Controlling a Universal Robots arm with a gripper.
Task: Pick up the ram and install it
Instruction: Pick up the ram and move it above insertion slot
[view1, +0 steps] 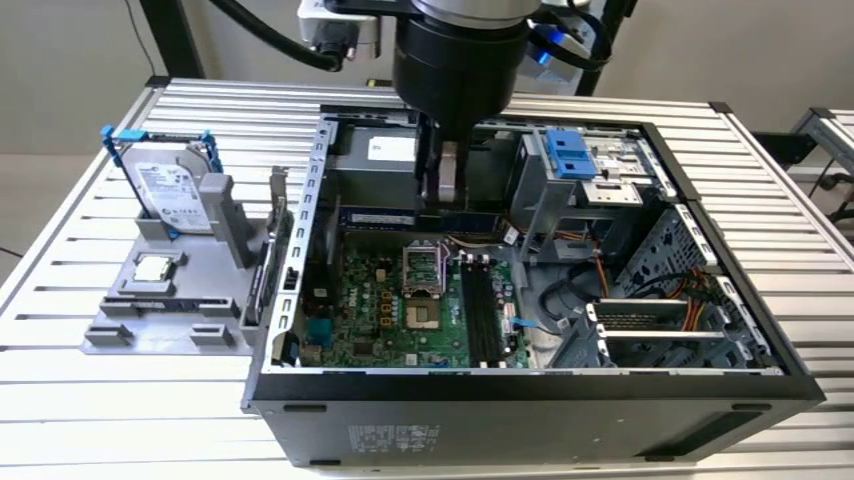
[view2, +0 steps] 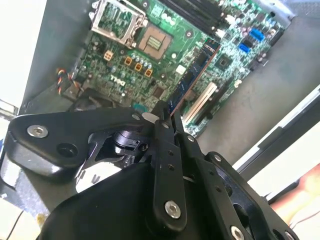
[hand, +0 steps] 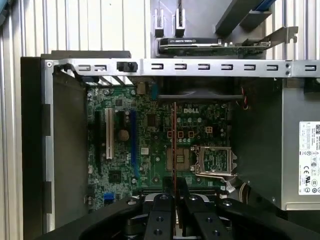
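The slatted metal counter (view1: 134, 400) carries an open computer case (view1: 534, 385). The case lies on its side with the cover off, so the arm can reach everything in it from straight above. Inside, the green motherboard (view1: 387, 320) faces up. A grey power supply (view1: 380, 160) and a drive cage with a blue latch (view1: 581, 155) sit at the far end, and loose cables run toward the exterior view's right.

Just beside the case, on the exterior view's left, a grey stand (view1: 160, 330) keeps the spare parts in fixed places. A hard drive in a blue frame (view1: 174, 190) stands upright in it. A small square processor chip (view1: 154, 268) lies flat in a pocket below the drive.

On the board, the processor socket (view1: 420, 270) is bare. The long black slots (view1: 483, 310) next to it look empty, so the install seems not yet done.

The pincer (view2: 165, 112) hangs inside the case over the board, and its fingers are clamped on the ram (view2: 192, 75). It grips the ram by one long edge and holds it clear above the board. In the first wrist view the stick appears as a thin line seen edge-on. This hold probably leaves the contact edge free and facing down toward the board. The stick appears to lie crosswise to the slots rather than along them, though I cannot be sure of that.
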